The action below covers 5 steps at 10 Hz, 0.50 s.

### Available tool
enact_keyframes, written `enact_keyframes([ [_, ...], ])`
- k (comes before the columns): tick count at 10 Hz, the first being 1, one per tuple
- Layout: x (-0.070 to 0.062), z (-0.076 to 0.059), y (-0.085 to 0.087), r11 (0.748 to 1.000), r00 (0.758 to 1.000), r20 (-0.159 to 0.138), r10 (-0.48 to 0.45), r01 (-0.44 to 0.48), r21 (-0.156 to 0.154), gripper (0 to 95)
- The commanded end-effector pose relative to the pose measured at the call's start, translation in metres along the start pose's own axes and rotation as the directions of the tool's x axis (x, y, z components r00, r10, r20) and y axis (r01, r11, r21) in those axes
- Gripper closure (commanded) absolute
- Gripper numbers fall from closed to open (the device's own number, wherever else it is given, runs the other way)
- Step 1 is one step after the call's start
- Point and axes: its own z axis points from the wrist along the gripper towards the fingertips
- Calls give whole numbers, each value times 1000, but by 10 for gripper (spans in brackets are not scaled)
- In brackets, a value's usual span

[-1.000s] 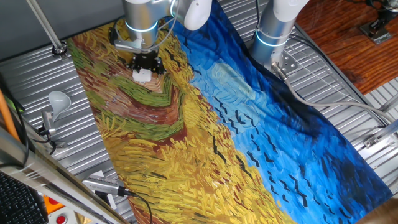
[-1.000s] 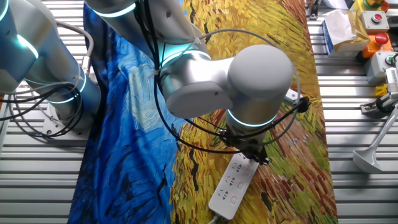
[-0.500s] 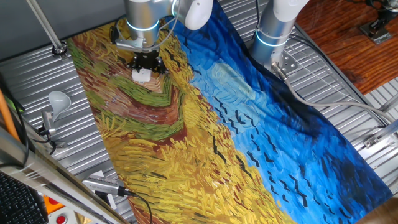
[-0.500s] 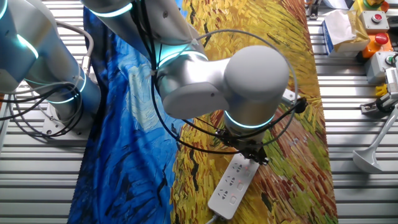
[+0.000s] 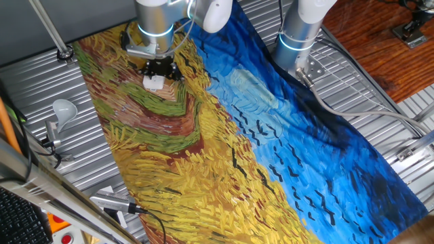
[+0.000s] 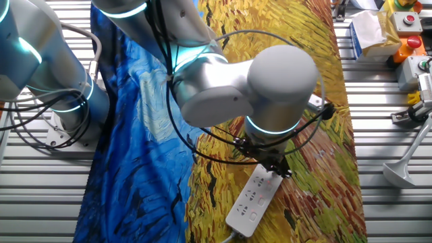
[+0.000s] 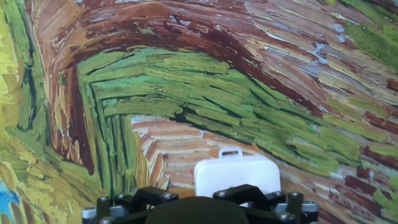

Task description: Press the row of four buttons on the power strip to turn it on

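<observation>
So the pincer (image 6: 273,169) is down right over one end of the power strip (image 6: 251,201), and honestly I can't tell if its fingers are apart or together, since the arm's big grey wrist blocks them in one shot and the hand view only shows the black body at the bottom edge. In the hand view the end of the strip (image 7: 236,173) pokes out just past the pincer body. The strip lies flat on the painted cloth (image 6: 317,81), on the yellow-brown wheat part, running diagonally away from the pincer. The row of four buttons (image 6: 260,201) runs along its right-hand edge in that shot. Off the cloth, on the ribbed metal counter (image 5: 41,95), sits a white ladle.
</observation>
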Motion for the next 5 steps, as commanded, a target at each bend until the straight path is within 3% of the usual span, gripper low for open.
enact_keyframes([
  [1, 0, -10, 3, 1000, 1000, 7, 1, -1, -22, 0],
  [5, 0, -15, 5, 999, 1000, 11, 20, -19, -31, 0],
])
